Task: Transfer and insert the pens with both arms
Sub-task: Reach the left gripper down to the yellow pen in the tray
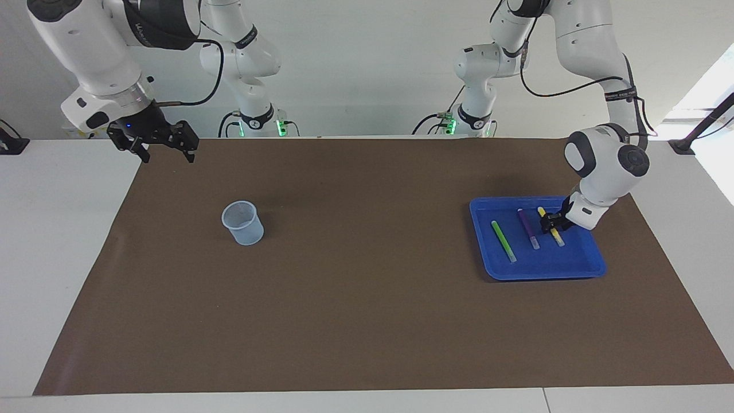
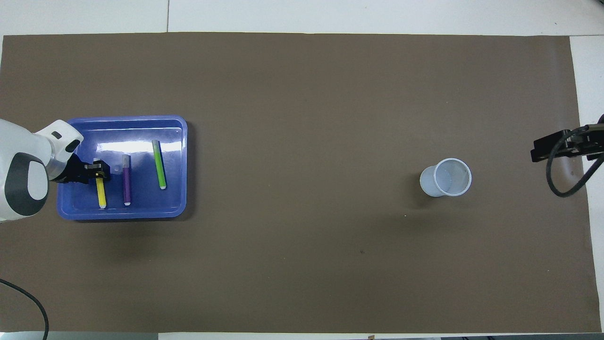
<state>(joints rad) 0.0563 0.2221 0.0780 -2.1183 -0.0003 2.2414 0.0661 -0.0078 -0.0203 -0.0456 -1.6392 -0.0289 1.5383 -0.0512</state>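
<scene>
In the blue tray (image 1: 593, 265) lie 3 pens: green (image 1: 503, 241), purple (image 1: 528, 227) and yellow (image 1: 557, 237). The left hand (image 1: 551, 222) straddles the yellow one. The right hand (image 1: 166, 150) hangs well apart, fingers spread.

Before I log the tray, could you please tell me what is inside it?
The blue tray holds a green pen, purple pen and yellow pen. The left gripper covers part of the yellow pen.
</scene>
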